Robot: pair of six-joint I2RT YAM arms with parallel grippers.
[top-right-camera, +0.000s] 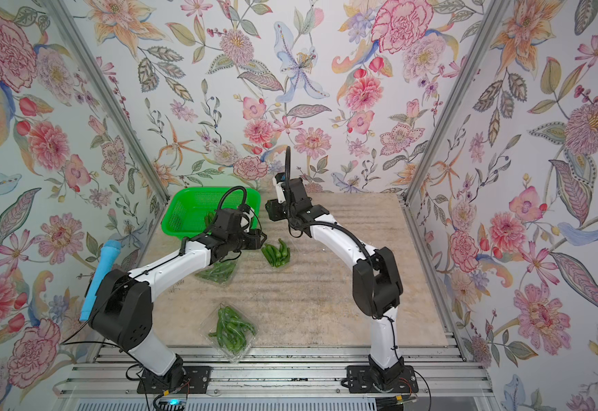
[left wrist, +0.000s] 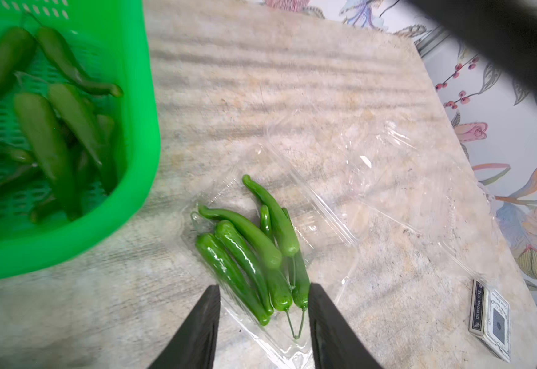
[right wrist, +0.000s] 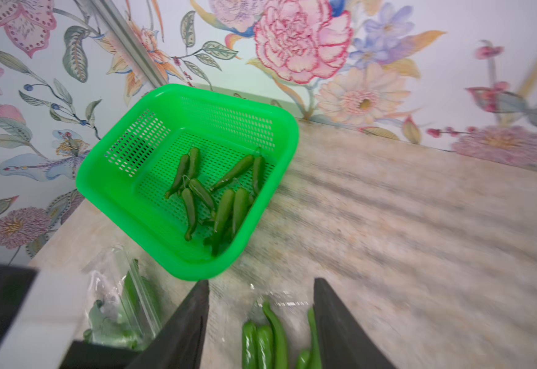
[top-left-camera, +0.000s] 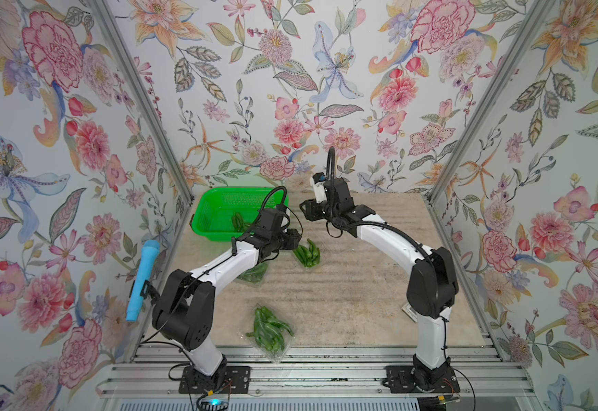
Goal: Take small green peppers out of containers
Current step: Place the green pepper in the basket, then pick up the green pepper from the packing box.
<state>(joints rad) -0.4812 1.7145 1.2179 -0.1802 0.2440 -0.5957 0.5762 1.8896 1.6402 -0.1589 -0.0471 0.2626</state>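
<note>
Several small green peppers [left wrist: 248, 252] lie in an opened clear container [left wrist: 372, 166] spread flat on the table, seen in both top views [top-left-camera: 306, 252] [top-right-camera: 275, 253]. My left gripper [left wrist: 264, 285] is open, its fingers [left wrist: 208, 322] still well above the peppers and the container. My right gripper [right wrist: 260, 280] is open above the same peppers [right wrist: 267, 335], holding nothing; in a top view it [top-left-camera: 305, 210] hangs beyond the left gripper [top-left-camera: 292, 237]. A closed container [top-left-camera: 253, 274] of peppers sits under the left arm. Another container [top-left-camera: 269, 329] lies at the front edge.
A bright green perforated basket [top-left-camera: 215, 210] at the back left holds several loose peppers [right wrist: 216, 198]. A boxed card deck [left wrist: 491, 319] lies near the right arm's base. A blue foam-wrapped handle [top-left-camera: 142, 281] hangs on the left wall.
</note>
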